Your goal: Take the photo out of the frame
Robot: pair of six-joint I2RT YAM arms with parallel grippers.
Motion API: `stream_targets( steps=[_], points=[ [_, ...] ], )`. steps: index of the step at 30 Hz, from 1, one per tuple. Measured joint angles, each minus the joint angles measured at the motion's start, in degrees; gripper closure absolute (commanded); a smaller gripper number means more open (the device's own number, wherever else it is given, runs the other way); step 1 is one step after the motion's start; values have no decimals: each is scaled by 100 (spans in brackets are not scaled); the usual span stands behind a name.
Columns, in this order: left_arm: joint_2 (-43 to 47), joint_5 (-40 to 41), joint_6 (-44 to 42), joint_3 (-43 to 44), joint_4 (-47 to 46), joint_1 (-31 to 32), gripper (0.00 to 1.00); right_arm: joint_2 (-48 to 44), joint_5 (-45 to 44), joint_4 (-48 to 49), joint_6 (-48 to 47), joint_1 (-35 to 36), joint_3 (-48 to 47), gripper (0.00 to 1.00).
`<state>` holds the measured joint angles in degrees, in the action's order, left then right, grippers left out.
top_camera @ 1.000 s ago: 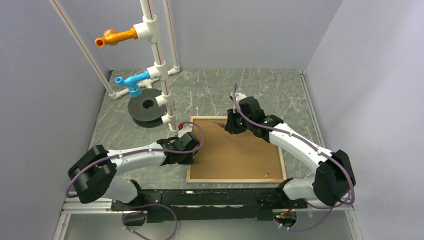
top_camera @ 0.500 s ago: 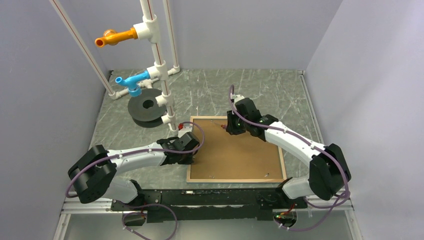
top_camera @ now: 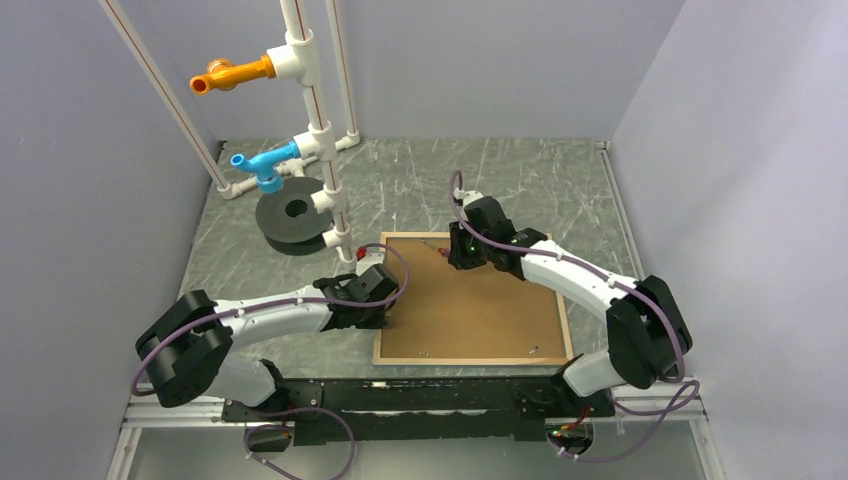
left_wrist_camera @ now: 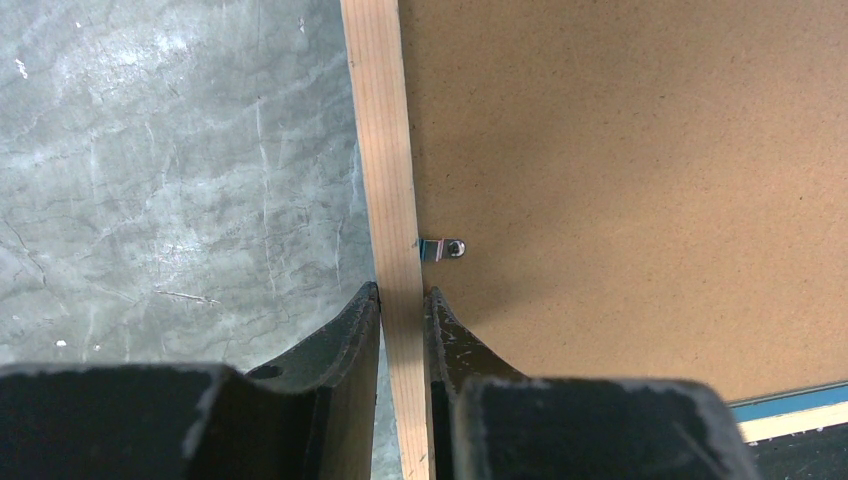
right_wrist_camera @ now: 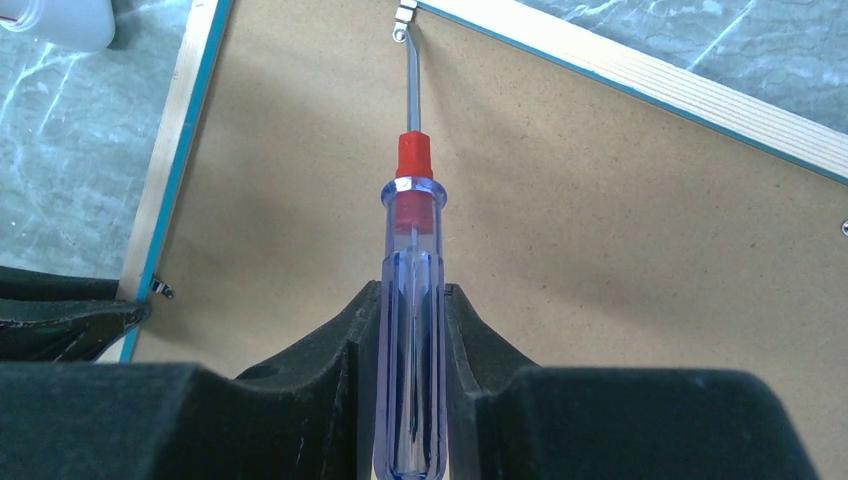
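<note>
The frame [top_camera: 570,320] lies face down on the table, its light wood rim around a plain brown backing board [top_camera: 470,300]. The photo is hidden under the board. My left gripper [top_camera: 385,318] is shut on the frame's left rim [left_wrist_camera: 392,200], just below a small metal clip [left_wrist_camera: 443,248]. My right gripper [top_camera: 462,255] is shut on a screwdriver [right_wrist_camera: 412,330] with a clear blue handle and red collar. Its metal tip touches a metal clip [right_wrist_camera: 403,18] at the frame's far edge. A turquoise strip [right_wrist_camera: 170,180] shows along the rim's inner side.
A white pipe stand [top_camera: 320,130] with an orange fitting [top_camera: 225,75] and a blue fitting [top_camera: 262,165] rises at the back left, next to a dark round weight [top_camera: 295,215]. Grey walls close in on three sides. More clips sit along the near rim.
My right arm has shifted slightly left and towards the frame's far edge with the screwdriver. The left arm and the frame have not moved.
</note>
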<state>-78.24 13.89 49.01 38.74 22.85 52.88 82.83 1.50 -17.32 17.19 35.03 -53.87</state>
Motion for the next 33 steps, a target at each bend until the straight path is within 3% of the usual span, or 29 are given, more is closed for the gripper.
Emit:
stream_targets(
  steps=[24, 33],
  points=[
    [46, 2, 20, -50, -50, 0, 100, 188, 793, 286, -11, -2, 138, 100],
    [46, 2, -4, -48, -52, -9, 100, -612, 616, 2, 4, 2, 138, 100]
  ],
)
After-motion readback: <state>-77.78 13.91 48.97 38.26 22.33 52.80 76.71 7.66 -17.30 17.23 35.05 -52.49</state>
